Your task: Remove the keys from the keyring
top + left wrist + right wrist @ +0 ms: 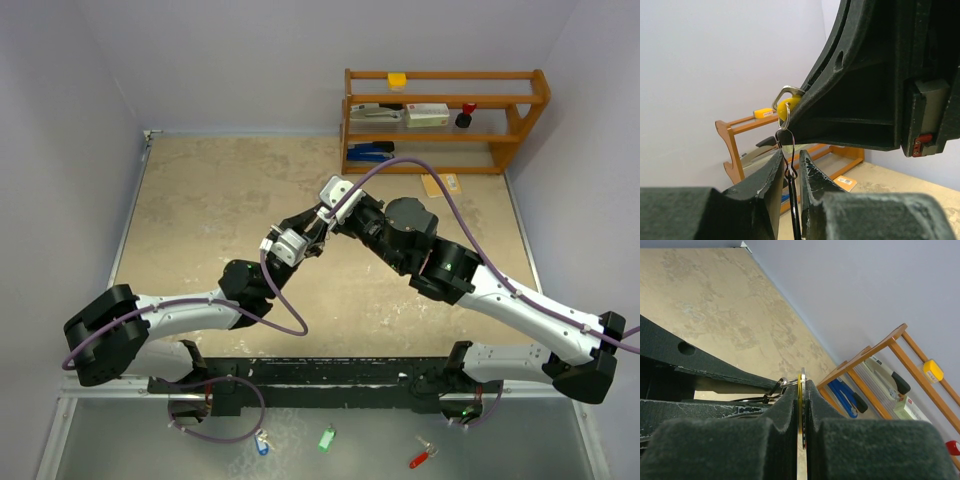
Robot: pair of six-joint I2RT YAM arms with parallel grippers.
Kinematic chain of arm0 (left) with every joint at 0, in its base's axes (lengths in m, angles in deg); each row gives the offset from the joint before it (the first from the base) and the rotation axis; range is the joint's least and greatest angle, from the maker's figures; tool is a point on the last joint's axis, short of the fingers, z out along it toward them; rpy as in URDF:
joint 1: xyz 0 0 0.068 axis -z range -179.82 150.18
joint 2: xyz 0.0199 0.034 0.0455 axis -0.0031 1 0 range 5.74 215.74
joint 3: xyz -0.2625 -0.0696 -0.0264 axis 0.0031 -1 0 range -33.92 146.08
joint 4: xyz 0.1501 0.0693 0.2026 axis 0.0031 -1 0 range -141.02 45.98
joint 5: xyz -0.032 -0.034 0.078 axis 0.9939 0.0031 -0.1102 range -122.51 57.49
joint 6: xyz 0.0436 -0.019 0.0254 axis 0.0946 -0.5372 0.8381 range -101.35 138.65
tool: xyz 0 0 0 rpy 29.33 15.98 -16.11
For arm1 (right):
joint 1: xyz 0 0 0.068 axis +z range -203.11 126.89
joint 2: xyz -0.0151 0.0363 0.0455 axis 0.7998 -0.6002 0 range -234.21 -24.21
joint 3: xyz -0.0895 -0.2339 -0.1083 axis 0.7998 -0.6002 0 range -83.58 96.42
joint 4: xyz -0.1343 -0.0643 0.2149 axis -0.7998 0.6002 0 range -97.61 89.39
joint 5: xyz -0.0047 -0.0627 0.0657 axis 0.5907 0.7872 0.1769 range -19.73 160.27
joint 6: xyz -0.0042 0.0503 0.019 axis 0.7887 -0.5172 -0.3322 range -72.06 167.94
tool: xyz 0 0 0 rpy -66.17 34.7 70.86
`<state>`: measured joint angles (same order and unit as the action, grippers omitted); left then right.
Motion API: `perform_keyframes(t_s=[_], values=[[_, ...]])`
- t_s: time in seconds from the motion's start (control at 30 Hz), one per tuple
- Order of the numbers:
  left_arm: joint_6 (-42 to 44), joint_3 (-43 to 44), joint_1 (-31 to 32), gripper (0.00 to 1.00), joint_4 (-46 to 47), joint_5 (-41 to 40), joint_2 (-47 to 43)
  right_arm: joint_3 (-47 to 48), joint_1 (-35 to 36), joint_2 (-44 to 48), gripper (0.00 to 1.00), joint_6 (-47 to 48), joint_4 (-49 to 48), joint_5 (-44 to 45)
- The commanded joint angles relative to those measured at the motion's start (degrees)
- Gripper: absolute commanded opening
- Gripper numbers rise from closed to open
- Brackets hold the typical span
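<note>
Top view — two arms angled in over the table (220, 200), left gripper (306, 230) and right gripper (330, 208) tip to tip above its middle, task things not made out from here. Counted past the near edge: one blue key (262, 444), one green key (326, 438), one red key (421, 459), all loose, well apart from both grippers. One wooden shelf (440, 120) at the back.

Left wrist: left gripper narrowed to a slit either side of the keyring (790, 173) wire, right at its twisted closure. Cannot tell pinching or just shy of contact. Above, one yellow-headed key (788, 106) hung on the wire by a small split ring (784, 120), all held up in the air.

Right wrist: right gripper clenched flat on the yellow-headed key, thin edge showing between the pads, wire running off left.

Handling, as a judgement — light, springy thin wire, slick metal, likely to twist out of a loose pinch, so best taken near the closure. Key rigid and flat, best gripped across its faces. One keyring, only one key on it seen for sure
</note>
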<state>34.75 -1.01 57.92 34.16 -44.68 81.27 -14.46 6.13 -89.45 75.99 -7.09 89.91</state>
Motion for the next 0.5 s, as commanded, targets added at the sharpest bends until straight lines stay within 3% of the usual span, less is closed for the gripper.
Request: perform_keyframes(t_s=[0.0,0.23,0.47], values=[[-0.2,1.4,-0.5,0.14,2.1,0.6,-0.8,0.4,0.3,0.5,0.00,-0.1,-3.9,0.5],[0.0,1.1,-0.6,0.13,2.9,1.4,-1.1,0.1,0.3,0.6,0.00,-0.2,-4.1,0.7],[-0.6,1.1,-1.0,0.00,-0.3,1.9,-3.2,-0.1,0.3,1.0,0.00,-0.3,-4.3,1.6]])
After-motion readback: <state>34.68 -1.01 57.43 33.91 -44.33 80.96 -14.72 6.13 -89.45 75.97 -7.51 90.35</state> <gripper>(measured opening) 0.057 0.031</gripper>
